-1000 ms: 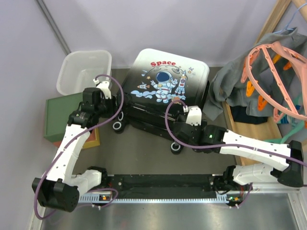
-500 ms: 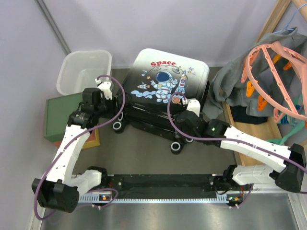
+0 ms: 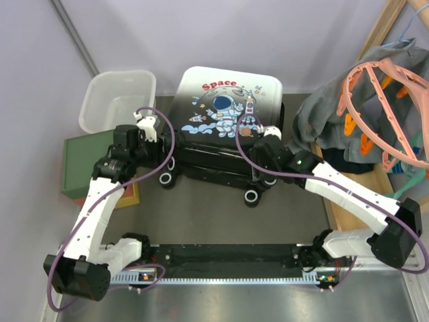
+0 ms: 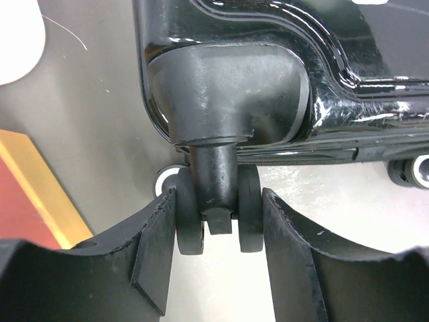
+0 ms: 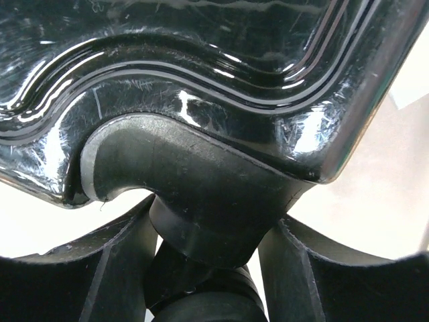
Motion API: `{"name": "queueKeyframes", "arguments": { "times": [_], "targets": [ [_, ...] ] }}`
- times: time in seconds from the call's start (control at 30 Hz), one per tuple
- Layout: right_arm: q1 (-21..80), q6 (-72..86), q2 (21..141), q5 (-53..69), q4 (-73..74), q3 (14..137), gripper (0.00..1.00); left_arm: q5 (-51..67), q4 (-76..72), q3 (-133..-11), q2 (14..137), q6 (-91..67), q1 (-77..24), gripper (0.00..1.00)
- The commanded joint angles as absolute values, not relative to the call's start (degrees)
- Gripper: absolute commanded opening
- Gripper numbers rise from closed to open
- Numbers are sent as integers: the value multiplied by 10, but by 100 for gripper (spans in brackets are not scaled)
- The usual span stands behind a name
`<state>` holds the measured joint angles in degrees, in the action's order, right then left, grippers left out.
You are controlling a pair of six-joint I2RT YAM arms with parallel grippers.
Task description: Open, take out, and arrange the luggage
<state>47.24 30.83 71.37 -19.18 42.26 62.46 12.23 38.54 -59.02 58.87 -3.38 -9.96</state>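
Grey table top (image 3: 201, 221), lilac walls behind. Contents, listed from my own two arms:

1. Luggage (image 3: 224, 124). One small hard-shell case at the far middle of the table, printed face up: astronaut and red "Space" on white fading to gloss black. Its black wheels are at the near edge, toward my bases.

2. Left claw (image 4: 218, 201). About half spread and clamped on the case's near-left caster wheel (image 4: 190, 221). Both pads (image 4: 157, 235) lie flat against the outer sides of the twin wheel, with its stem between them.

3. Right claw (image 5: 209, 225). At the case's near-right corner, with one finger on each side of the caster housing (image 5: 201, 194) under the glossy shell. One finger looks to be touching the housing; the other I cannot judge, so I cannot tell whether this claw has a grip.

4. White plastic basket (image 3: 117, 100). Far left, just beside the case.

5. Green-topped box (image 3: 84, 168). Left edge, nearer than the basket, partly under my left arm.

6. Grey garment (image 3: 328, 124). Right of the case, close against its side, with a pink hanger (image 3: 385, 100) lying over it.
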Motion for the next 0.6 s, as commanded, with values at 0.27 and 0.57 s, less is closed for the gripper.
{"name": "queueKeyframes", "arguments": {
  "times": [0.27, 0.57],
  "targets": [
    [384, 188, 744, -101, 281, 792, 0, 207, 360, -632, 600, -86, -109, 0],
    [346, 146, 779, -4, 234, 755, 0, 195, 303, -604, 639, -84, -109, 0]
  ]
}}
